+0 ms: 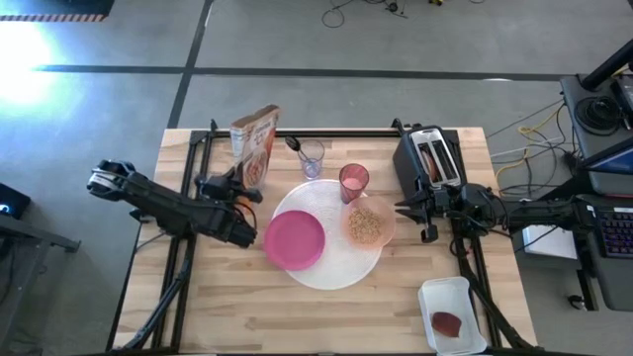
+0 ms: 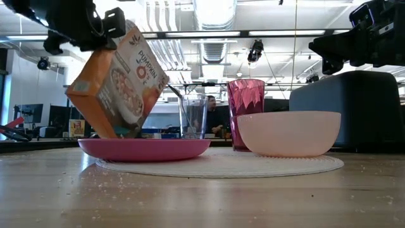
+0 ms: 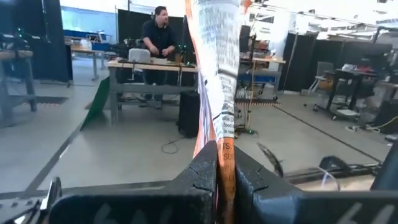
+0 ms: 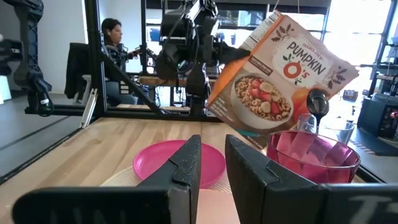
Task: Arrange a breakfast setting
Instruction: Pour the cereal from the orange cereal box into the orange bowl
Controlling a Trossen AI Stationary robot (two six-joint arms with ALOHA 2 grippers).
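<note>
The left pincer [image 1: 240, 190] is clamping the side edge of the orange cereal box [image 1: 256, 146] and carrying it tilted, its lower corner close over the table [image 1: 198, 307] at the far left of the setting; whether that corner is touching cannot be told.

Near to far: the magenta plate [image 1: 294, 239] is lying on the near left of the large white round mat [image 1: 341, 272]. The peach bowl [image 1: 368, 223] (already holding cereal) is sitting on the mat's right edge. The translucent pink cup [image 1: 353, 182] is standing just beyond the bowl, and the small clear glass [image 1: 312, 158] with the spoon [image 1: 295, 145] in it is standing left of the cup, near the box.

To set the box down well, the left arm is probably best bringing it upright first, then lowering it onto bare table left of the glass, keeping clear of glass and plate, and releasing only once the base is resting flat.

The right pincer [image 1: 427, 210], fingers narrowly parted and holding nothing, is waiting right of the bowl.
</note>
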